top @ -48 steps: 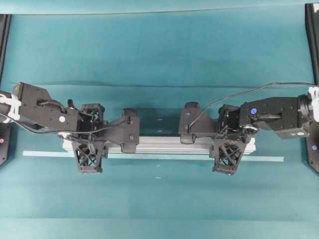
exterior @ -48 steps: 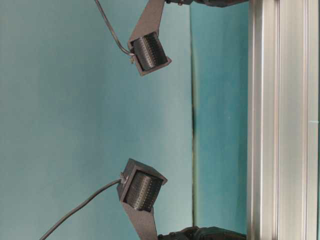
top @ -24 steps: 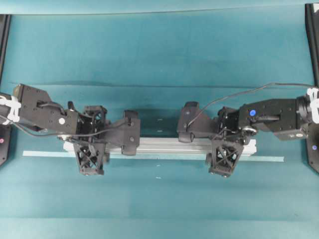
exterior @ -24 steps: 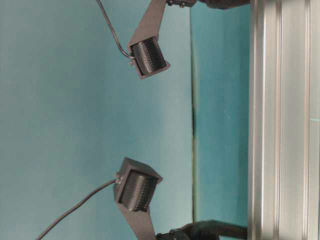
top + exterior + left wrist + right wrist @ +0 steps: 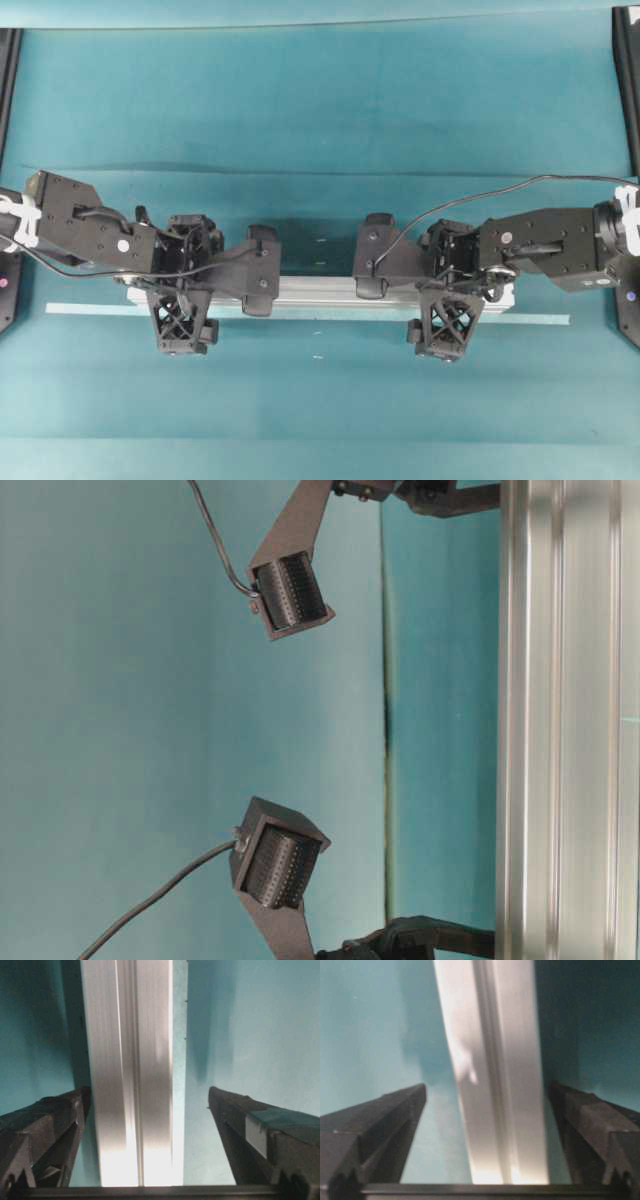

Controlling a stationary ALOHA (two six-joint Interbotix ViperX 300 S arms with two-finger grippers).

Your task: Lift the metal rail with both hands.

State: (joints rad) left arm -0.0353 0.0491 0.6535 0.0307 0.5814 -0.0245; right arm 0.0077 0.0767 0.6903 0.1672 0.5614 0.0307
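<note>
The metal rail point(image 5: 320, 292) lies flat on the teal table point(image 5: 320, 100), just behind the pale tape strip point(image 5: 90, 309). The 2 grippers straddle it with jaws spread wide, holding nothing: left gripper point(image 5: 180, 290) near the rail's left end, right gripper point(image 5: 445, 292) near its right end. Risk: in the wrist views the rail sits off-centre between the fingers point(image 5: 50, 1125), so uneven closing could skew it; unequal lifting would tilt it. Open table surrounds the rail on both sides.
</note>
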